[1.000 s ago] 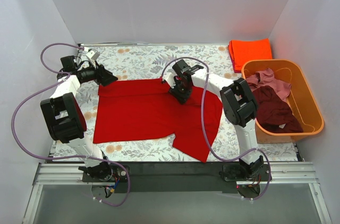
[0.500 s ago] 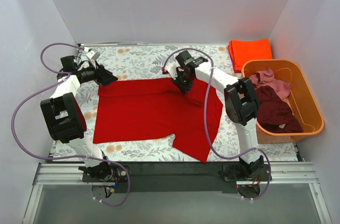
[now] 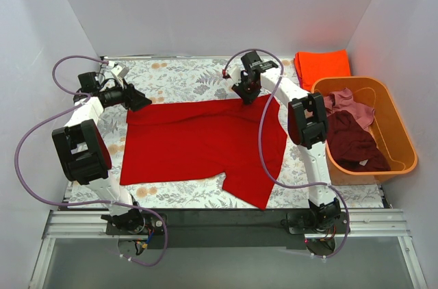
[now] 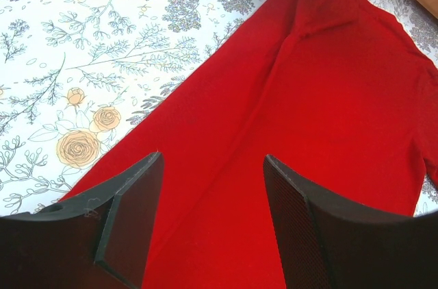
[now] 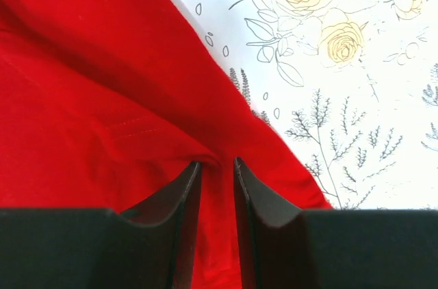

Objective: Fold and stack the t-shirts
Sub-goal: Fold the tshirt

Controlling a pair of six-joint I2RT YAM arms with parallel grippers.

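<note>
1. The bright red soft cloth t-shirt (image 3: pixel 198 142) lies spread flat on the floral-printed table (image 3: pixel 185 73), one sleeve pointing toward the near edge.
2. The right hand (image 5: pixel 213 164) is closed on a pinched ridge of red cloth at the shirt's far edge, its fingers almost together.
3. The left hand (image 4: pixel 211 159) is spread wide over the shirt's far left corner and grips nothing.
4. A folded orange-red cloth t-shirt (image 3: pixel 323 66) sits at the table's far right corner.
5. Just beside it, the orange plastic tub (image 3: pixel 395 124) holds a crumpled maroon t-shirt (image 3: pixel 352 142) and a dusty pink t-shirt (image 3: pixel 345 103).
</note>
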